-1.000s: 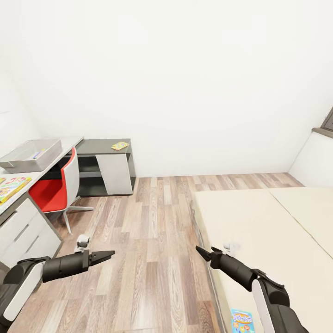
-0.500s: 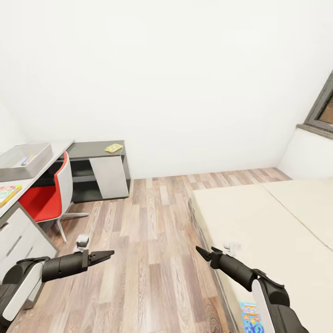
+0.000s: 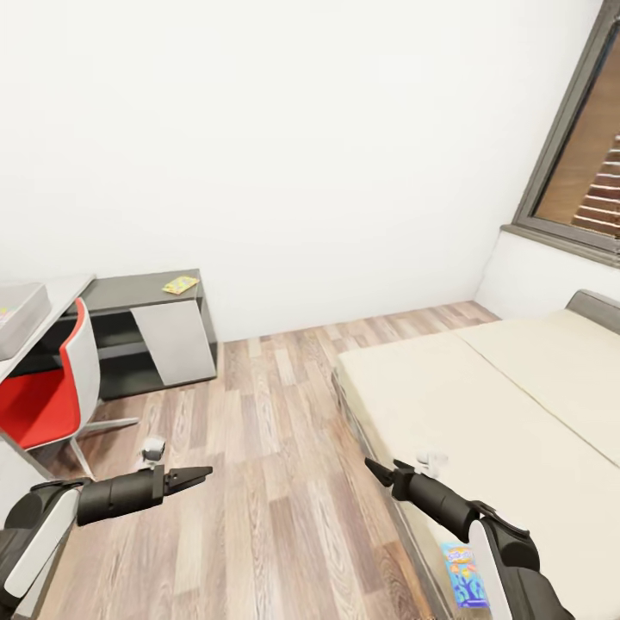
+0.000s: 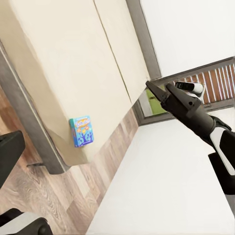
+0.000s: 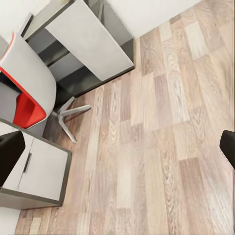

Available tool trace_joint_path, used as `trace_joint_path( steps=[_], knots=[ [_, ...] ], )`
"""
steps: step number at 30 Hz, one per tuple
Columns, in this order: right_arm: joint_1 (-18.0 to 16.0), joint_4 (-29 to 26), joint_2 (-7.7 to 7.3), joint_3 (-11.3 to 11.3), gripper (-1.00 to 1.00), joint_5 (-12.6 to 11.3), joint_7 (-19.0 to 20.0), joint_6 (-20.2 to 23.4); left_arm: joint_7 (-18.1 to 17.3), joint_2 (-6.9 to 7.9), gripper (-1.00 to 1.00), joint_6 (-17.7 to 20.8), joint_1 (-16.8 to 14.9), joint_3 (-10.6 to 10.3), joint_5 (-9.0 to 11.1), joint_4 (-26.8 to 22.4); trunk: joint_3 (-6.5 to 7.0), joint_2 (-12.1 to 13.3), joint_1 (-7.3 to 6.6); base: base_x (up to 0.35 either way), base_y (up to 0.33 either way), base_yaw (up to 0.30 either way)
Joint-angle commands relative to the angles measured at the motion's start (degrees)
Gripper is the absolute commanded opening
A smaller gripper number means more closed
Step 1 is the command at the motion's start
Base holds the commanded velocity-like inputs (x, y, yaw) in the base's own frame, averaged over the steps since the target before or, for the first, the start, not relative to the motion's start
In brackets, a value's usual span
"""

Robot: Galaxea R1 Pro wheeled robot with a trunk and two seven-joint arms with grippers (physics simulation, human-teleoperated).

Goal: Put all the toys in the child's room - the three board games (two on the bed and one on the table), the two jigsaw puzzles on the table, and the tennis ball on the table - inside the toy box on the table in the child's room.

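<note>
Standing between desk and bed, we hold both arms out over the wood floor (image 3: pixel 275 482), empty. The blue game (image 3: pixel 466 575) lies flat on the bed (image 3: pixel 482 413), close to its near edge, at about five o'clock from the right gripper (image 3: pixel 372 468) and beside that forearm; its long axis runs roughly along the bed's edge. We judge the right arm far nearer to it than the left. The right gripper's fingers look slightly apart. The left gripper (image 3: pixel 205 472) looks closed, though its wrist view suggests a gap, so we cannot tell.

At ten o'clock a puzzle (image 3: pixel 181 284) lies on the dark desk (image 3: pixel 129 293), with the red chair (image 3: pixel 47 387) before the desk and the toy box (image 3: pixel 17 319) at the left edge. Nothing stands between the right gripper and the game.
</note>
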Motion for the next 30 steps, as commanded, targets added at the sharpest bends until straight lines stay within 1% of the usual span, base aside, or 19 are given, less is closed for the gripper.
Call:
trace_joint_path(
  steps=[1,10,30],
  knots=[
    [-0.07,-0.01,0.06,-0.14,1.0,-0.27,0.16,0.43,-0.15,0.02,1.0,0.24,-0.02,0.04,0.01,-0.02,-0.08,-0.11,0.04,0.076,0.037,-0.279],
    [-0.07,0.0,0.06,-0.14,1.0,-0.27,0.12,0.43,-0.15,0.02,1.0,0.24,-0.02,0.04,0.01,-0.02,0.28,-0.11,0.04,0.056,0.011,-0.278],
    [-0.07,0.12,0.06,-0.18,1.0,-0.3,0.02,0.43,-0.15,0.03,1.0,0.24,-0.02,0.12,0.01,-0.02,1.23,-0.11,0.04,0.002,0.0,-0.269]
  ],
)
